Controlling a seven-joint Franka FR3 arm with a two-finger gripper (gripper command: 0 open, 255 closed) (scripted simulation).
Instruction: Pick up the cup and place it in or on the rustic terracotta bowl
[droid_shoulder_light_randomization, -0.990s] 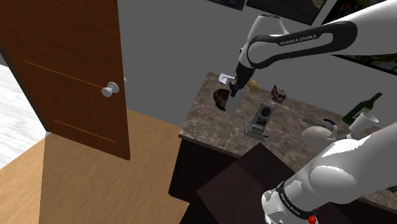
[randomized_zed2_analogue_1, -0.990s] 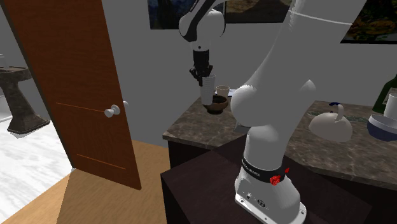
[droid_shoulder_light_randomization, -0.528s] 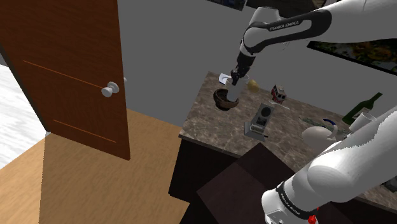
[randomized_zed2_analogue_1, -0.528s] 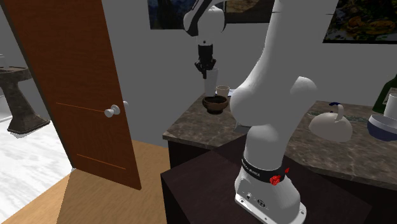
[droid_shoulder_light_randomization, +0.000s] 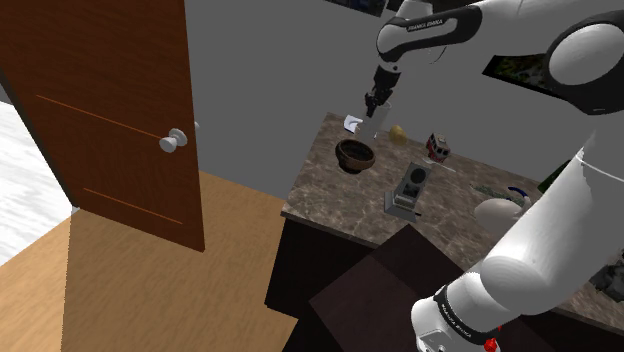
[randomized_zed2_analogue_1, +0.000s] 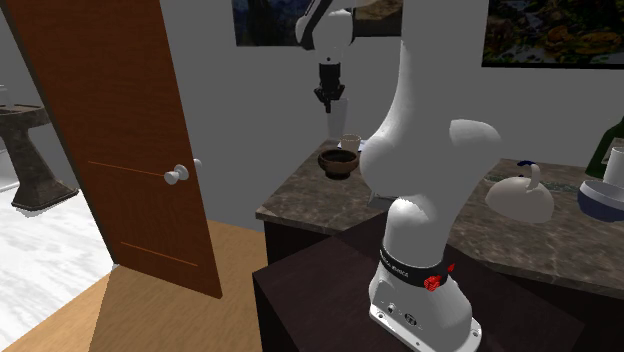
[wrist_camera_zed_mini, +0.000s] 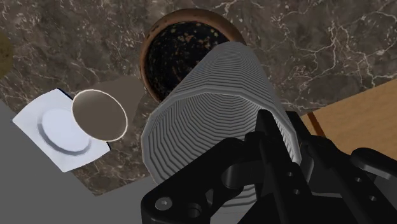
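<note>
Tool (droid_shoulder_light_randomization: 372, 106) with cup (wrist_camera_zed_mini: 210, 121), higher above bowl (droid_shoulder_light_randomization: 355, 154)

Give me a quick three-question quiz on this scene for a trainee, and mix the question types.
1. Fill in: the round dark-brown bowl stands on the dark marbled ____.
2. True or false: the black end effector is empty.
3. The ribbed grey cup is: A) resting inside the bowl, B) clasped and held up in the air, C) lying on the floor.
Key: 1 countertop; 2 false; 3 B.
</note>
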